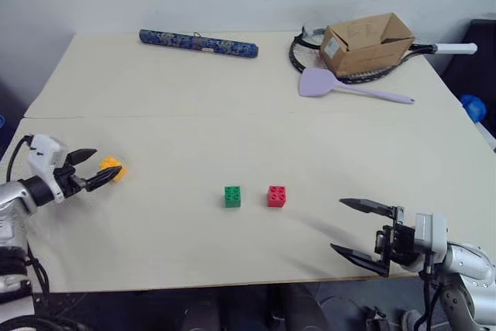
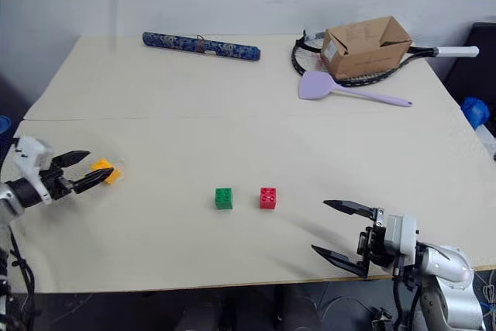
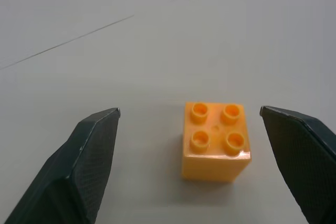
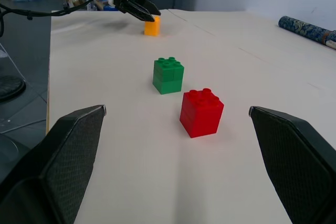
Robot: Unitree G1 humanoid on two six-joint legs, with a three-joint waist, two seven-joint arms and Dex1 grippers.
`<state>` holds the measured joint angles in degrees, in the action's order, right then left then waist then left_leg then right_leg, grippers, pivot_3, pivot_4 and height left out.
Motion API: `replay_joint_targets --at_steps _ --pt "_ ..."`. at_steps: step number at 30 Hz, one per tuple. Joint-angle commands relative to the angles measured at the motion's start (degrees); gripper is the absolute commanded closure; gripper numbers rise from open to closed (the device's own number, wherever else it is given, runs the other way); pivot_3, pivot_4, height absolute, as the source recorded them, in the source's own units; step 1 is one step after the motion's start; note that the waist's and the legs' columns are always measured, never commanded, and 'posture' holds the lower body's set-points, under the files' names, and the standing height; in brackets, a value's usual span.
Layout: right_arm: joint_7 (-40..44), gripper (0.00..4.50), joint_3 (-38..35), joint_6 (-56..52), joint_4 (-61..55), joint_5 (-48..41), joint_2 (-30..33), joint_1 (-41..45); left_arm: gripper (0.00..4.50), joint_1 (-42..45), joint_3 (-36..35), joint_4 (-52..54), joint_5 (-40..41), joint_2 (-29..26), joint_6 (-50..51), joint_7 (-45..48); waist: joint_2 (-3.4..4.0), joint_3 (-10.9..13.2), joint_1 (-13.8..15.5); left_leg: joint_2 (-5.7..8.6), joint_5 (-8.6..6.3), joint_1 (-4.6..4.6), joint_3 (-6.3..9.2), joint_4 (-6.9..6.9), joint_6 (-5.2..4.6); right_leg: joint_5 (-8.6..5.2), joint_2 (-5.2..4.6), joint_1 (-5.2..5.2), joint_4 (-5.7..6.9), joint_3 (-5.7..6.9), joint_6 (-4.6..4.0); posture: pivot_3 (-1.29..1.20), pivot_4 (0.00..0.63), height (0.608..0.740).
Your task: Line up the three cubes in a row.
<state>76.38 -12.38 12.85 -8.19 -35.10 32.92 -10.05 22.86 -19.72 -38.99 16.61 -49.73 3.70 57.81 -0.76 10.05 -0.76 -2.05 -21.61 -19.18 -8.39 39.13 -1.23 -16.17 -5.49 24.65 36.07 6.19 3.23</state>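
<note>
Yellow-orange cube bracketed by the spread left claw on the tabletop (image 1: 194,114).

The yellow-orange cube (image 3: 215,141) is seen between the parted fingers of the left claw (image 1: 91,168), ungripped. The green cube (image 1: 232,196) and red cube (image 1: 277,196) are set side by side ahead of the right claw (image 1: 358,228), whose fingers are spread.

From my seat, the cream table (image 1: 232,114) carries clutter only along its far edge. At about eleven o'clock I see a long blue patterned roll (image 1: 198,43) lying nearly parallel to that edge. At about one o'clock a brown cardboard box (image 1: 366,43), flaps open, sits on top of a black racket (image 1: 310,58) whose white handle sticks out toward two o'clock. Just in front of the box lies a lilac spatula (image 1: 349,87), handle pointing toward three o'clock.
</note>
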Motion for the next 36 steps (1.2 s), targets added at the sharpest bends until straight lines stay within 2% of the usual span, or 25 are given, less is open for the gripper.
replay_joint_targets --at_steps 1,4,6,8,13,14,15,17,21,25,29,36 --pt "-0.6 0.0 -0.5 2.2 0.1 0.4 -1.0 -0.5 0.01 3.4 1.5 -5.6 -1.7 -2.2 -3.1 2.7 -0.02 0.0 -0.1 0.0 0.0 0.0 -0.01 0.0 0.0 0.0 0.01 0.0 0.0 0.03 0.0 0.0 0.15 0.74" --pt "-0.6 0.0 -0.4 4.3 1.2 1.3 -2.1 -1.9 0.01 5.1 3.6 -8.3 -3.1 -2.8 -4.7 5.3 -0.03 0.0 -0.1 0.0 0.0 0.0 -0.02 0.01 -0.01 0.0 0.01 -0.01 0.0 0.06 0.0 0.0 0.15 0.74" --pt "-0.4 0.0 -0.2 5.2 1.9 1.6 -2.5 -2.3 0.39 6.2 3.5 -9.3 -2.6 -2.2 -5.5 5.8 -0.03 0.0 0.1 0.02 0.0 0.01 -0.02 0.01 -0.01 0.0 0.0 -0.01 0.0 0.05 0.0 0.0 0.15 0.74" --pt "-0.4 0.0 0.0 5.9 2.4 1.9 -2.6 -2.3 0.91 6.8 3.1 -9.5 -1.7 -1.5 -5.5 6.0 -0.05 0.0 0.4 0.01 0.01 0.0 -0.02 0.06 -0.02 0.0 -0.02 -0.01 0.01 0.01 0.01 0.0 0.15 0.74" --pt "-1.0 0.0 0.0 6.3 2.8 1.7 -2.3 -2.3 2.54 5.1 3.6 -7.4 -1.6 -1.9 -5.8 8.8 -0.04 0.0 0.5 0.0 0.01 0.03 -0.01 0.08 -0.02 0.0 -0.04 0.0 0.02 -0.07 0.01 0.0 0.15 0.74" --pt "-1.0 0.0 0.0 6.2 2.7 1.6 -2.1 -2.3 2.87 4.7 3.3 -5.3 -0.5 -1.7 -6.0 10.5 -0.04 0.0 0.5 0.0 0.02 0.02 -0.01 0.08 -0.02 0.0 -0.03 0.01 0.02 -0.06 0.01 0.0 0.15 0.74" --pt "-1.1 0.0 0.0 6.0 2.6 1.5 -1.9 -2.2 3.01 4.5 2.5 -2.1 2.2 -1.0 -4.1 12.8 -0.04 0.0 0.6 0.0 0.02 0.03 -0.01 0.08 -0.02 0.0 -0.04 0.0 0.03 -0.07 0.01 0.0 0.15 0.74" --pt "-1.3 0.0 -0.4 5.2 2.1 1.2 -1.0 -1.6 3.0 4.5 3.4 6.2 5.6 -0.3 -0.8 16.8 -0.06 0.0 0.6 0.0 0.02 0.01 0.0 0.08 -0.02 0.0 -0.05 0.0 0.07 -0.07 0.01 0.0 0.15 0.74" --pt "-2.1 0.0 -1.5 3.6 1.8 0.4 0.3 -0.6 3.0 2.4 9.2 20.7 5.4 -1.7 -0.6 23.9 -0.07 0.0 0.8 0.1 0.03 -0.01 0.07 0.15 -0.06 0.01 -0.17 -0.04 0.12 -0.07 0.01 0.0 0.15 0.74" --pt "-2.5 0.0 -1.4 3.0 1.4 0.3 0.7 0.0 3.0 1.0 13.4 28.0 4.1 -2.1 -2.1 27.5 0.06 0.0 0.5 0.07 0.03 0.01 0.04 0.14 -0.03 0.0 -0.08 -0.02 0.12 -0.1 0.01 0.0 0.15 0.74" --pt "-3.6 0.0 -0.3 1.0 -0.5 0.4 0.9 1.1 3.0 -0.4 18.0 29.5 1.5 -0.8 -4.2 28.0 0.07 0.0 0.4 0.02 0.06 0.04 -0.02 0.14 0.01 0.0 0.0 0.0 -0.01 -0.16 0.0 0.0 0.15 0.74" --pt "-7.5 0.0 1.1 -3.9 -4.9 1.4 1.2 4.0 3.0 0.0 20.5 24.4 -1.3 1.5 -8.7 26.1 0.08 0.1 0.7 0.02 0.07 0.02 0.0 0.15 -0.01 0.0 -0.04 0.01 -0.04 -0.16 0.0 0.0 0.15 0.74"
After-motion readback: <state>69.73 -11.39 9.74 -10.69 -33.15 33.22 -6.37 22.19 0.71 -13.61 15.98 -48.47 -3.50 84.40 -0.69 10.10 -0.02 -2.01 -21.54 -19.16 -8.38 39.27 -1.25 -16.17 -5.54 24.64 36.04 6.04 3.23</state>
